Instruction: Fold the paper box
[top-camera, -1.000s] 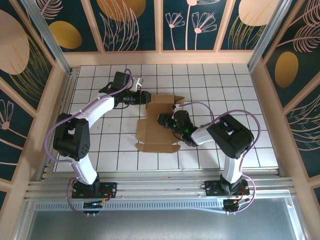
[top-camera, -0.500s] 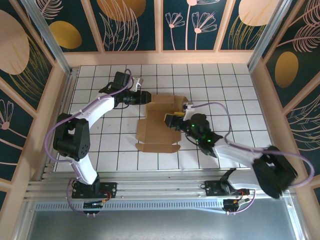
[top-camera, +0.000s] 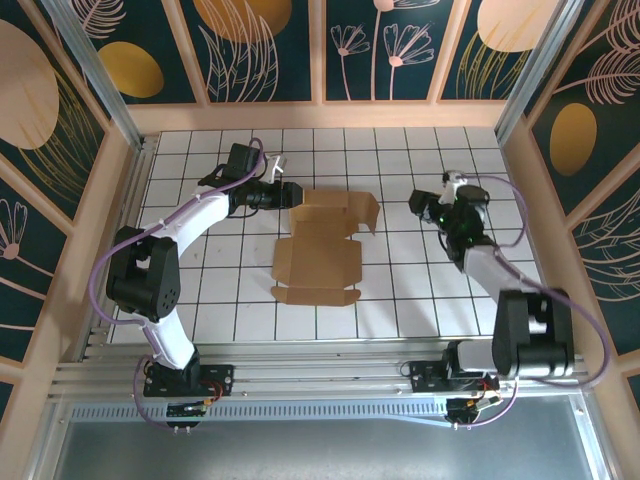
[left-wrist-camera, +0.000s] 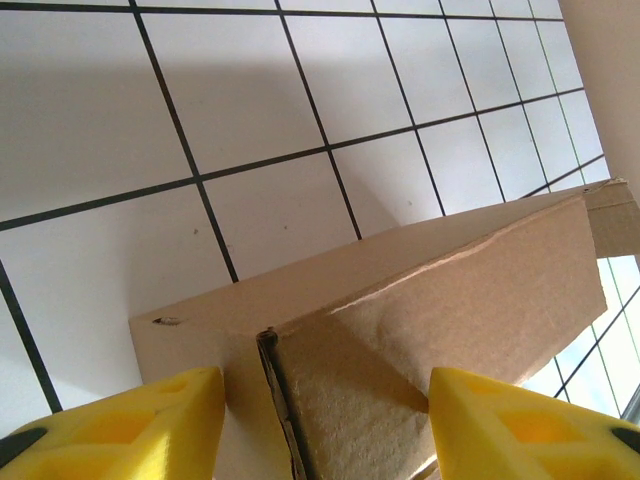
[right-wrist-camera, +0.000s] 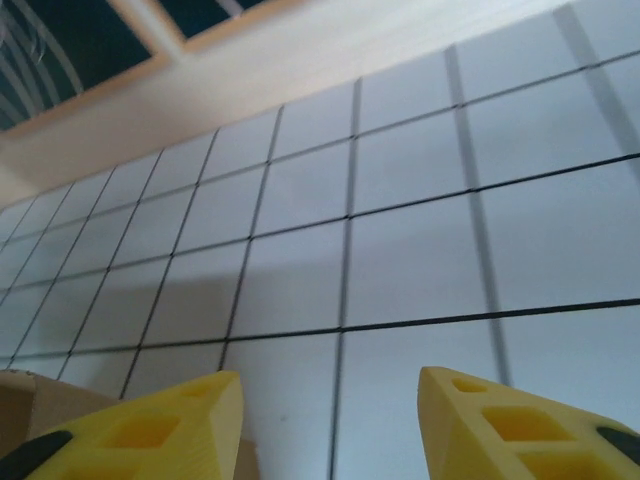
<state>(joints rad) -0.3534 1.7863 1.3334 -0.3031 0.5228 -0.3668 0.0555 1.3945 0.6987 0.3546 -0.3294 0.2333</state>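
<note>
Right gripper (top-camera: 420, 206) has let go and swung clear to the right, jaws partway apart on nothing.
Across the tiled table (top-camera: 200, 290), I see the paper box (top-camera: 318, 262) lying mid-table, mostly flat, well apart from that arm now; a second ago the arm was still over it. Its far wall (top-camera: 335, 210) stands partly raised and looks to be keeping that fold by itself. At the far-left corner my left gripper (top-camera: 290, 195) has not moved: jaws about half open, astride the corner's upright edge, with no pinch I can make out. I judge the side flaps come next, so the right arm must return.
</note>
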